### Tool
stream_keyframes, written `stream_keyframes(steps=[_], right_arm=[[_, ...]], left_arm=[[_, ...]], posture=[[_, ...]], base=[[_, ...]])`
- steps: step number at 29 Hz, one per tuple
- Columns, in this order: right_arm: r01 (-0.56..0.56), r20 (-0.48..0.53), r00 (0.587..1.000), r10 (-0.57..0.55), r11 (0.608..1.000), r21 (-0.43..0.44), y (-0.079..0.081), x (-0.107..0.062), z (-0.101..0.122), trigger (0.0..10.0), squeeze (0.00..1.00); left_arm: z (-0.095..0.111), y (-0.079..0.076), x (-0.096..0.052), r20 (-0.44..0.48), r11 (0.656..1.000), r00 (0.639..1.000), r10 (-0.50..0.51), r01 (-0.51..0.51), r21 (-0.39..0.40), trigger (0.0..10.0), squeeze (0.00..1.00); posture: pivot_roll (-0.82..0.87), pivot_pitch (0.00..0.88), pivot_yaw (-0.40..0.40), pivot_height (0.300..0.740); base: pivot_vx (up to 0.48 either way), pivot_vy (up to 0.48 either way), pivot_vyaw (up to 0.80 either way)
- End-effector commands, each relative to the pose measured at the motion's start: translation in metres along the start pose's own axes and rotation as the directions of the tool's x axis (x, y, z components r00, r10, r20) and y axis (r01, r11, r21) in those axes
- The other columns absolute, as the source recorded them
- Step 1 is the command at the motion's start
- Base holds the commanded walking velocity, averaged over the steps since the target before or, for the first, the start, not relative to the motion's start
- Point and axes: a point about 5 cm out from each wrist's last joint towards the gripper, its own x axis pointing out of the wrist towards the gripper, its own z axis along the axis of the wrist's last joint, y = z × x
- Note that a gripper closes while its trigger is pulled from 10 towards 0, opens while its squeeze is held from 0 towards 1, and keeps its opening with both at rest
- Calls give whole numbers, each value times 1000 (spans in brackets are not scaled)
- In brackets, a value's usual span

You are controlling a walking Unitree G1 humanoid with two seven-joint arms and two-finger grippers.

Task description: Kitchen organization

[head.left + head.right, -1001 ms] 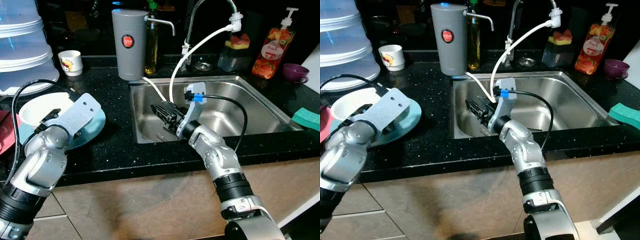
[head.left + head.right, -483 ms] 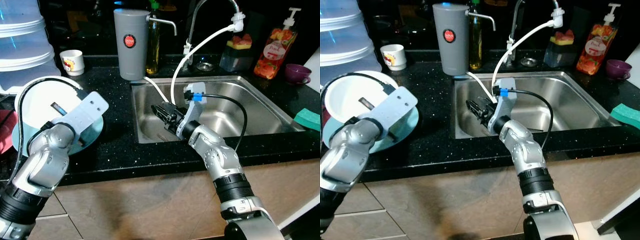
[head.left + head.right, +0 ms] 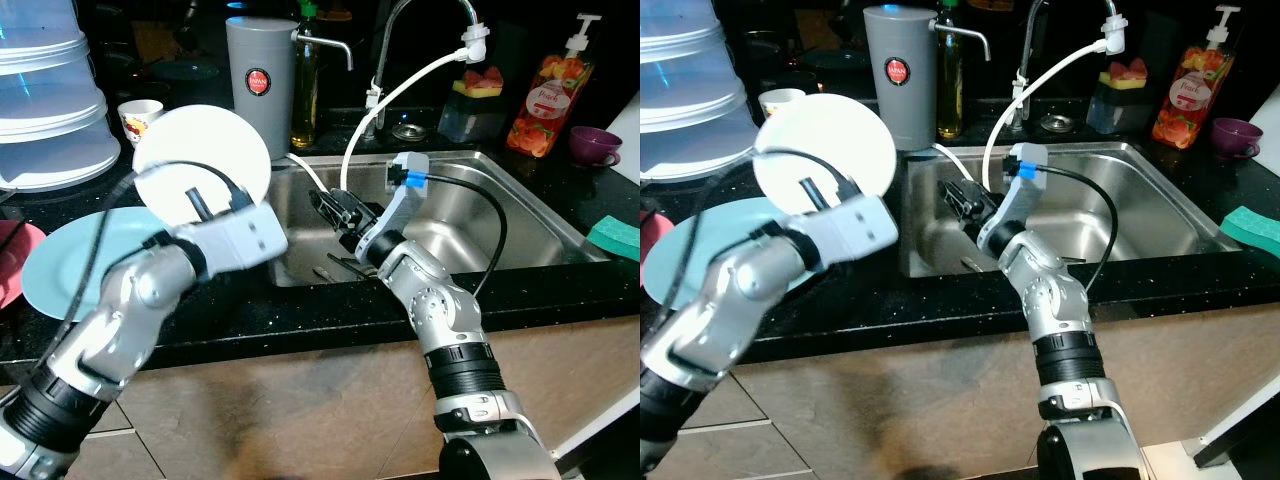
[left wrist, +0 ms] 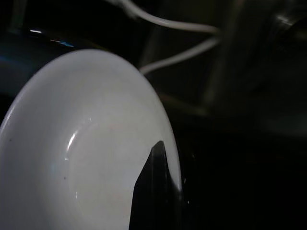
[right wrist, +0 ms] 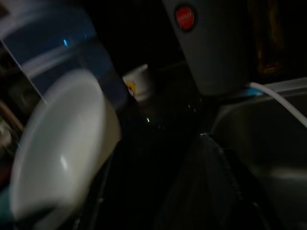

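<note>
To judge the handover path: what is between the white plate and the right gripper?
Nothing solid: only sink rim and white hose lie below the gap between white plate and right gripper, head views.

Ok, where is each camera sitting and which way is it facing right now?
Head stereo views: look down at the steel sink; both silver arms show.
Left wrist view: looks along the left gripper at its round white plate.
Right wrist view: looks from the right gripper across the black counter.
All views share the plate.

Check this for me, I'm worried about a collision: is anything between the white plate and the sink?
Yes. The right gripper hovers over the steel sink, beside the round white plate held by the left gripper.
</note>
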Motion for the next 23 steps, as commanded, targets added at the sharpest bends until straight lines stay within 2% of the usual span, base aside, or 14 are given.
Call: stream_keyframes(steps=[1,3,5,7,10,11,12,16,18,23], right_arm=[[2,32,999,-3,999,52,2,2,8,10000,1000],[-25,46,999,19,993,117,4,3,10,10000,1000],[-38,43,999,32,990,137,6,2,10,10000,1000],[-54,33,998,50,988,146,7,3,10,10000,1000],[-127,-54,990,134,985,119,17,2,1,10000,1000],[-127,-54,990,134,985,119,17,2,1,10000,1000],[-149,-77,985,157,984,100,20,1,-2,10000,0],[-197,-117,973,201,979,41,27,0,-7,10000,0],[-197,-117,973,201,979,41,27,0,-7,10000,0],[-236,-145,960,238,971,27,32,0,-9,10000,0]], left_arm=[[-4,-8,-1,-5,998,999,-49,49,32,0,0],[-4,-12,0,9,997,998,-68,68,24,0,0],[-3,-14,0,18,997,997,-81,80,19,0,0],[-3,-16,1,25,996,996,-89,88,17,0,0],[3,-18,3,65,995,993,-102,101,23,0,0],[3,-18,3,65,995,993,-102,101,23,0,0],[5,-18,4,76,995,992,-101,100,28,0,0],[12,-16,5,127,994,986,-104,99,44,0,0],[12,-16,5,127,994,986,-104,99,44,0,0],[27,-21,8,228,988,962,-149,139,59,0,0]], posture=[[78,40,-14,740],[79,41,-16,740],[80,41,-17,740],[79,42,-17,740],[79,41,-17,740],[79,41,-17,740],[79,41,-17,740],[78,38,-16,740],[78,38,-16,740],[77,39,-16,740]], base=[[0,0,0],[0,0,0],[0,0,0],[0,0,0],[0,0,0],[0,0,0],[0,0,0],[0,0,0],[0,0,0],[0,0,0]])
